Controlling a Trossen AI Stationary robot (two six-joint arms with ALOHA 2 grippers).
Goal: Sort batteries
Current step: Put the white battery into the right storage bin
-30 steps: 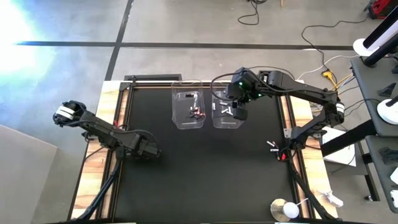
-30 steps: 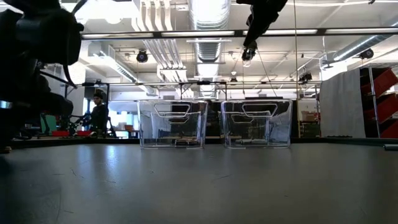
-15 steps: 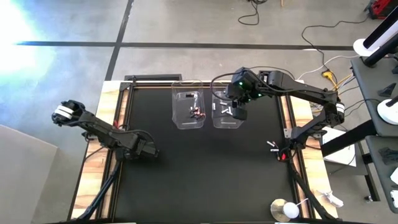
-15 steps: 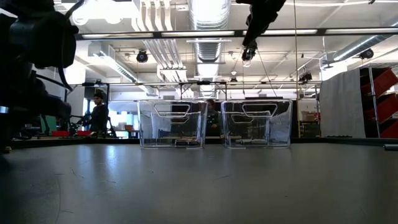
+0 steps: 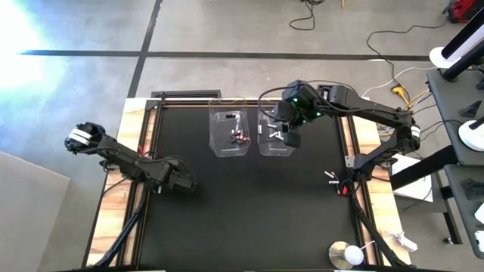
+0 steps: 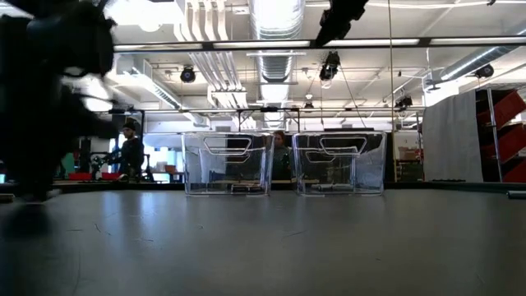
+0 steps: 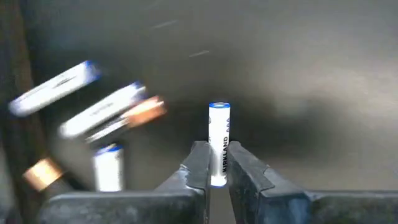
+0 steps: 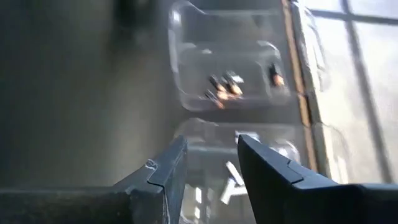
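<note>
Black matting covers the work table (image 5: 249, 219), where 2 clear plastic rectangular tubs (image 5: 231, 132) sit side by side at its far edge. At the left edge, the left gripper (image 7: 216, 180) is clamped on a white cylindrical battery with a blue cap (image 7: 218, 142); more white and copper-tipped loose batteries (image 7: 109, 112) lie just beside it. Above the right-hand tub (image 5: 274, 136), the right gripper (image 8: 210, 168) hangs with fingers narrowly parted and nothing visible between them. Dark copper-marked batteries (image 8: 225, 87) rest in the other tub.

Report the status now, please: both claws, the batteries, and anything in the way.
Left claw shut on a white battery, at table's left edge. Right claw above the right tub, nothing seen in it. Loose batteries lie beside the left claw.
</note>
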